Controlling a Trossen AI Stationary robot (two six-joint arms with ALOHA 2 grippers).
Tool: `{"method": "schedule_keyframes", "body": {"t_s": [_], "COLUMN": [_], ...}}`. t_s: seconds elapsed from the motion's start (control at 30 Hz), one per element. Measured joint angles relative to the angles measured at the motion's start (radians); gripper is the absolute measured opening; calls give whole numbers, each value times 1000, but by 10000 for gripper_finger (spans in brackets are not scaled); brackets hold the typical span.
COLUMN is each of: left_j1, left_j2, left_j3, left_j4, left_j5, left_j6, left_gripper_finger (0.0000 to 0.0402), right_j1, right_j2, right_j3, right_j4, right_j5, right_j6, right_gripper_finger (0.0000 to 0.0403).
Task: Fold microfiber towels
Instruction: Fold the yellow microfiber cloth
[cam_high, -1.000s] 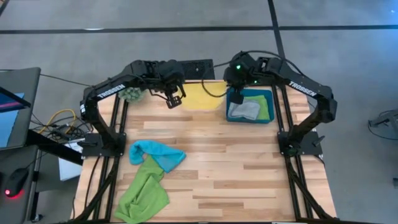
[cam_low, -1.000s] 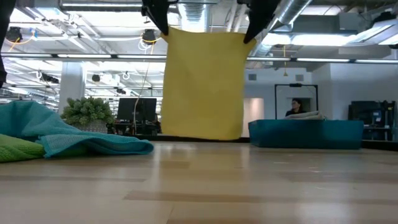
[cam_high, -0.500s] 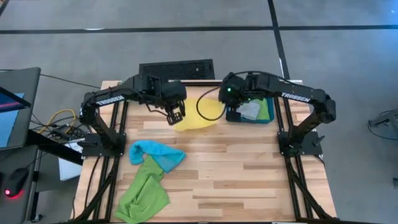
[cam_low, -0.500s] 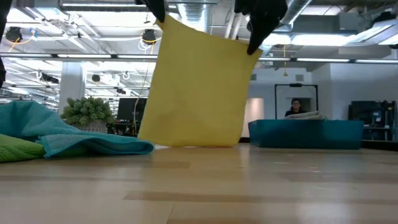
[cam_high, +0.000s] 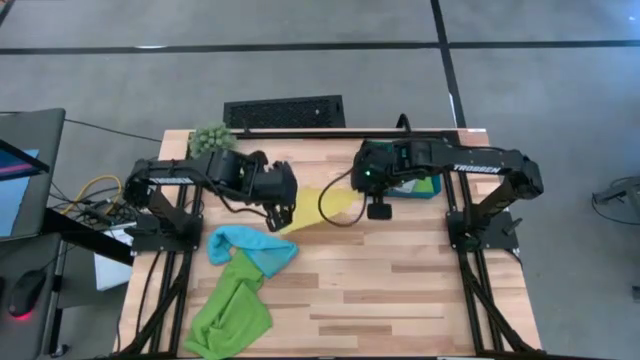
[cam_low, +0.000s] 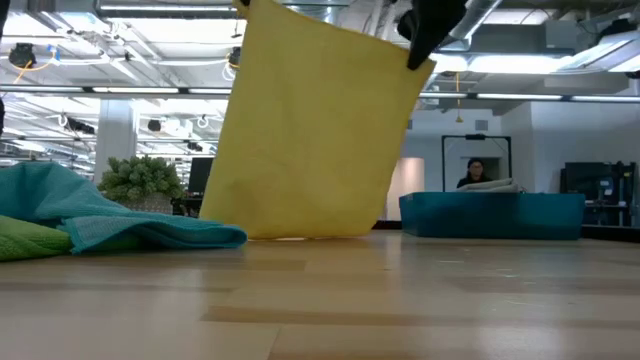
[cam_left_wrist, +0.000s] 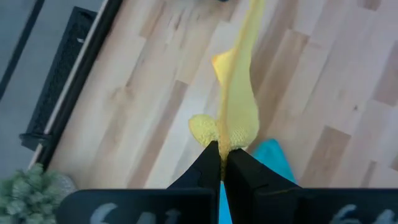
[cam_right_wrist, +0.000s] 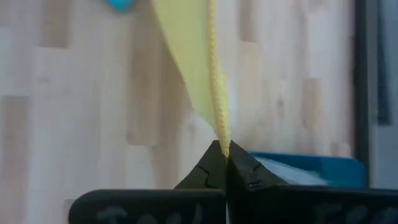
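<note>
A yellow microfiber towel (cam_low: 310, 130) hangs spread between my two grippers over the table's middle, and its lower edge (cam_low: 290, 236) touches the wood. My left gripper (cam_high: 283, 212) is shut on its upper left corner. My right gripper (cam_high: 378, 208) is shut on its upper right corner and stands a little lower in the low view. A crumpled teal towel (cam_high: 250, 245) and a lime green towel (cam_high: 230, 315) lie at the near left, the teal one partly over the green. My left gripper pinches the yellow towel's upper corner (cam_left_wrist: 222, 140) between its two fingers, coming steeply from above. The cloth hangs below the fingers, bunched a little at the corner. My right gripper pinches the other upper corner (cam_right_wrist: 222, 140) between its two fingers, slanting down from above. The top edge runs fairly straight across to the left gripper, and the sheet hangs tilted.
A blue bin (cam_high: 425, 187) with folded towels stands at the far right, mostly under the right arm. A fuzzy green plant ball (cam_high: 210, 137) sits at the far left corner. A black slatted panel (cam_high: 283, 112) lies past the far edge. Bare wood stretches across the near right.
Both grippers have carried the yellow towel from the far edge toward the table's middle, the right one also sinking. The towel hung straight down before. Now it slants, its lower edge trailing on the table.
</note>
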Motion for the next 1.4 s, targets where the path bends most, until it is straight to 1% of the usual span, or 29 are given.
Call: {"method": "schedule_keyframes", "body": {"t_s": [0.07,0.17,0.3,0.43,0.57,0.73,0.93,1.03,1.23,1.4], "left_j1": [-30,-80,-127,-163,-189,-196,-212,-228,-270,-333], "left_j2": [1,19,27,38,57,97,149,163,171,194], "left_j3": [0,0,2,0,0,1,0,1,1,2], "left_j4": [-4,-12,-14,1,24,64,77,83,110,119], "left_j5": [-1,-45,-70,-74,-62,-14,52,63,76,76], "left_j6": [-23,-48,-84,-112,-114,-106,-98,-120,-275,-397], "left_gripper_finger": [0,0,0,0,0,0,0,0,0,0], "right_j1": [27,65,94,103,143,214,273,299,345,397], "right_j2": [-7,-14,-61,-150,-238,-300,-307,-308,-302,-302], "right_j3": [0,-1,-6,-139,-271,-346,-357,-357,-357,-357], "right_j4": [5,9,50,159,194,199,199,199,194,188], "right_j5": [-17,-19,-19,-21,-20,-23,-22,-23,-33,-46], "right_j6": [16,27,76,160,258,302,305,310,302,310], "right_gripper_finger": [8,5,4,5,4,4,5,5,5,5]}}
